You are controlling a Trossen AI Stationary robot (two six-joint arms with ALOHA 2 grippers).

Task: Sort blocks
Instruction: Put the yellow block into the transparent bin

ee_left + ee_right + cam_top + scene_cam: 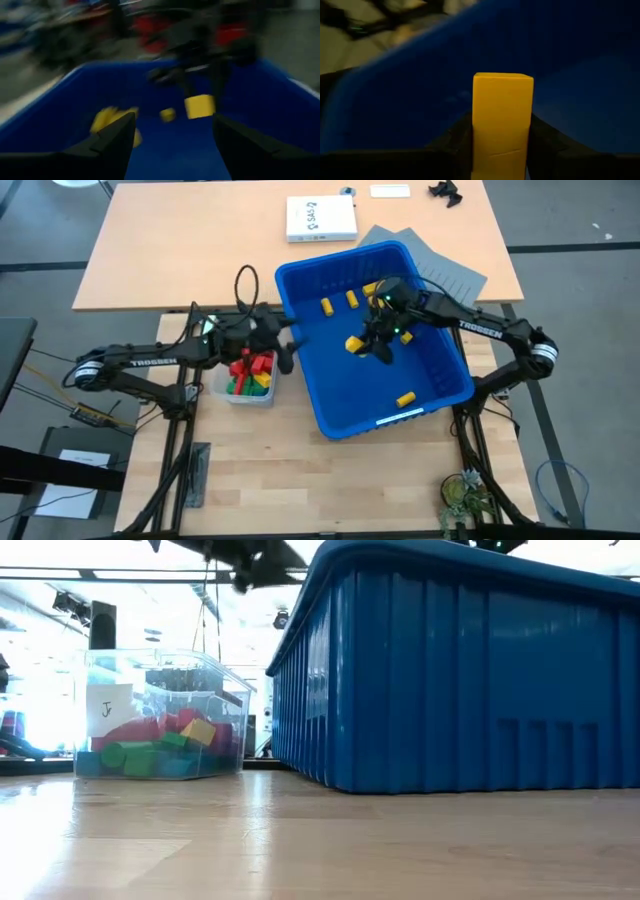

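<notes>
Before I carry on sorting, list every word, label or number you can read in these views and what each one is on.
"TROSSEN" on the left arm, white letters.
"TROSSEN" on the right arm, white letters.
"J" or a similar handwritten mark on the white label of the clear tub.
White box on the far table: blue print, too small to read.
White label on the blue bin near wall: too small to read.
Grey sheet beside the bin: unreadable.

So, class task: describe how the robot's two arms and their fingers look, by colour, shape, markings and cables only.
Both arms are dark, slim and jointed. The left arm and right arm each carry white "TROSSEN" lettering on a link and a pale band near the shoulder end. A black cable loops above the left wrist. Small green lights glow near both wrists. The left gripper's fingers are dark, tapering wedges; the right gripper's fingers look alike.
</notes>
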